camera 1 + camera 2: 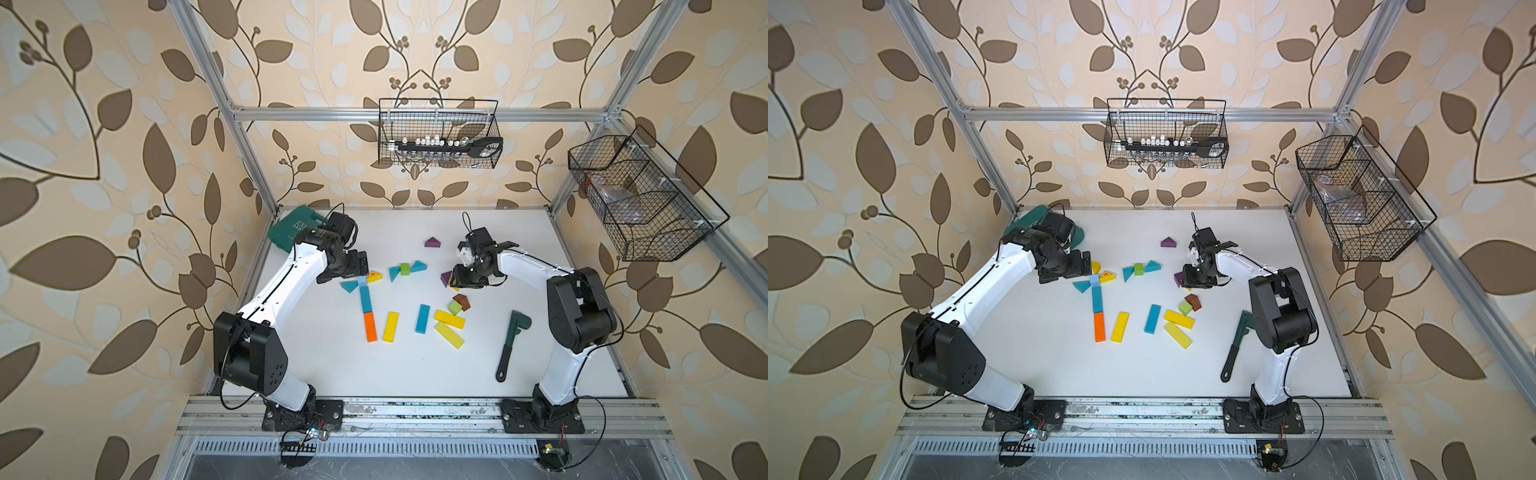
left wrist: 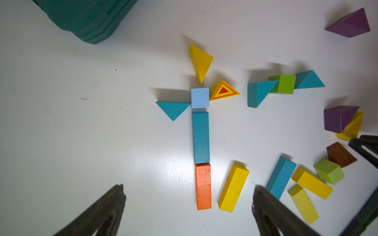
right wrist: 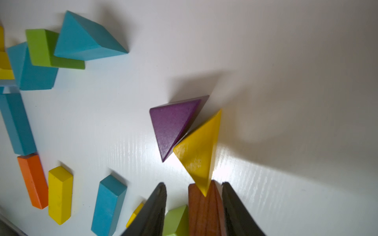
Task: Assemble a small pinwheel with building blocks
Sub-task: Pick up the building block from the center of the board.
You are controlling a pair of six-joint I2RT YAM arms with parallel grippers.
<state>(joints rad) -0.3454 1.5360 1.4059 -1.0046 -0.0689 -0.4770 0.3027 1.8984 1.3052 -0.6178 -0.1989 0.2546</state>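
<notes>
Our right end effector (image 3: 194, 183), partly open and empty, is nearest the yellow wedge (image 3: 199, 151) on the desk (image 3: 286, 102). It touches the purple wedge (image 3: 173, 124), tip pointing back at it. Our left end effector (image 2: 188, 186) is wide open.

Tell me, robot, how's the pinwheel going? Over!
Left gripper open, empty. Right gripper part open near brown block. Pinwheel: three blades, stem laid. Purple wedge against yellow wedge.

Both top views look steeply down over my whole table (image 1: 415, 365); my wrist cameras sit close, sharing a purple wedge (image 3: 173, 126).
</notes>
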